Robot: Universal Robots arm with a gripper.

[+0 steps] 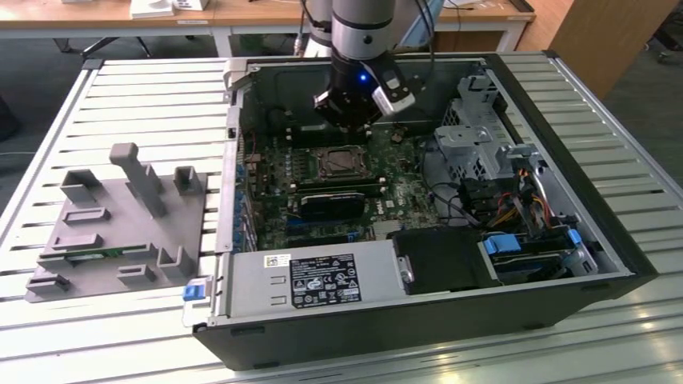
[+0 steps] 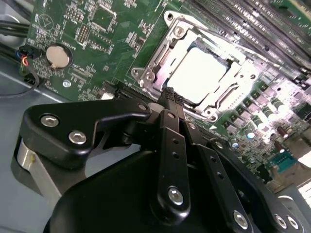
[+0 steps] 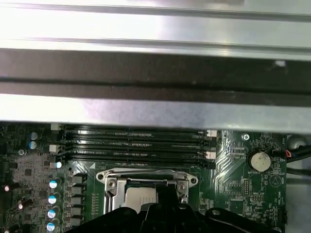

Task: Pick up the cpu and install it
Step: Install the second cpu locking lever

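Observation:
The cpu (image 2: 197,75) is a silvery square plate lying flat inside the metal socket frame (image 2: 160,53) on the green motherboard. It also shows in the first wrist view as the cpu (image 3: 140,195) in the socket. In the exterior view the socket (image 1: 341,162) lies near the middle of the open computer case. My gripper (image 1: 347,128) hangs just above and behind the socket. In the second wrist view my gripper (image 2: 170,94) has its black fingers brought together at the socket's edge, with nothing seen between them.
A black block (image 1: 336,204) and a grey power supply box (image 1: 309,280) lie in front of the socket. The drive cage (image 1: 481,132) and cables (image 1: 513,200) are toward the exterior view's right. Memory slots (image 3: 131,143) border the socket. A grey fixture (image 1: 117,224) stands outside the case.

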